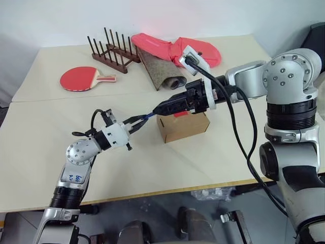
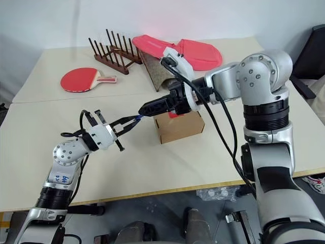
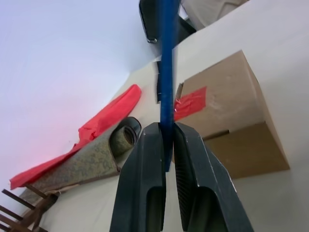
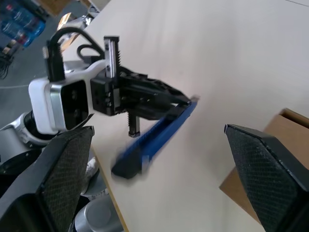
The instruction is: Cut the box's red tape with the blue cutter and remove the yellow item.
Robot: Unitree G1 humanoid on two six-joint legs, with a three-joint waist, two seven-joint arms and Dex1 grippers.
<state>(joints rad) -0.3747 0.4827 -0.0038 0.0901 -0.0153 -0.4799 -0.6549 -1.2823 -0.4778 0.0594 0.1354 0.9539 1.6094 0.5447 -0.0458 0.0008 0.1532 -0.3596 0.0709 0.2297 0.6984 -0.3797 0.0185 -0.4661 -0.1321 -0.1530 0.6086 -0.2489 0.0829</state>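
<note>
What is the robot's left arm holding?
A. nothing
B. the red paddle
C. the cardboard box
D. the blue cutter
D. The left gripper has its jaws pinched shut on the blue cutter, which sticks out toward the box with the red tape.

Two pale beige tables (image 1: 45, 142) stand pushed together, their joint running as a thin line across the work surface, with a wooden edge strip along the near side. Behind them rises a plain white wall (image 1: 61, 20), evenly lit, with a faint pink glow above the far table. Part of a dark chair (image 2: 311, 56) shows at the right edge. Beneath the near edge lies a grey floor (image 1: 152, 208). On the far table rest a wooden rack (image 1: 112, 51) of upright pegs, a red paddle (image 1: 81, 78), a rolled mat (image 1: 161, 71) and a pink cloth (image 1: 175, 47).
</note>
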